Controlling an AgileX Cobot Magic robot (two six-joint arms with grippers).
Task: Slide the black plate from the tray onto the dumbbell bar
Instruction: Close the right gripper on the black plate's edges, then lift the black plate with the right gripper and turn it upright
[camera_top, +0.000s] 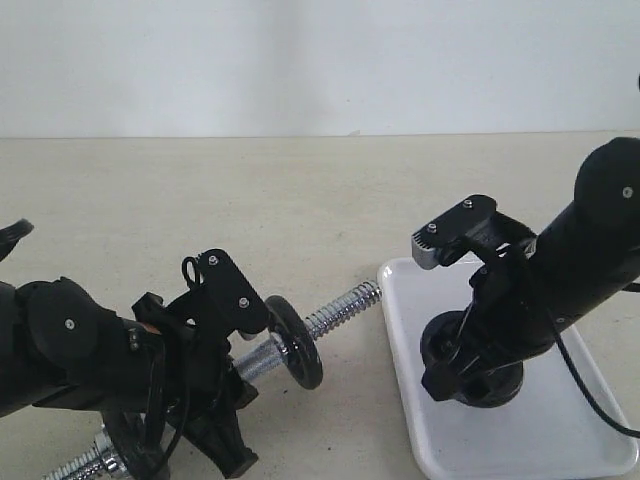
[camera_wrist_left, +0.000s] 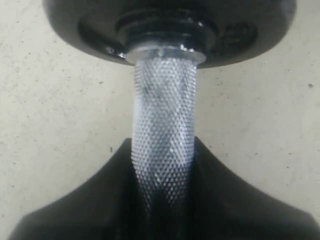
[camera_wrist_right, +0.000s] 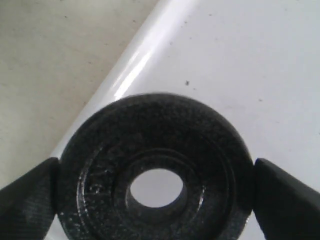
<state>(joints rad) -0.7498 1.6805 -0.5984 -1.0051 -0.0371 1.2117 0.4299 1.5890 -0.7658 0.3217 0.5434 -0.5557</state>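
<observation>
Right wrist view: my right pincer (camera_wrist_right: 155, 192), spread wide, grips the plate (camera_wrist_right: 155, 125) rim to rim between its fingers, the tray (camera_wrist_right: 240, 60) flat beneath. My left pincer (camera_wrist_left: 162, 205) clamps the bar (camera_wrist_left: 164, 110), apparently steadying it for the plate to slide on.

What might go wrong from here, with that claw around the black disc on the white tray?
The right claw meets the matte-black round weight plate only at its rim, so the plate may slip when lifted off the white plastic tray. The plate's hole is small, so the free end of the chrome dumbbell bar, held by the left claw, could miss it and jam.
</observation>
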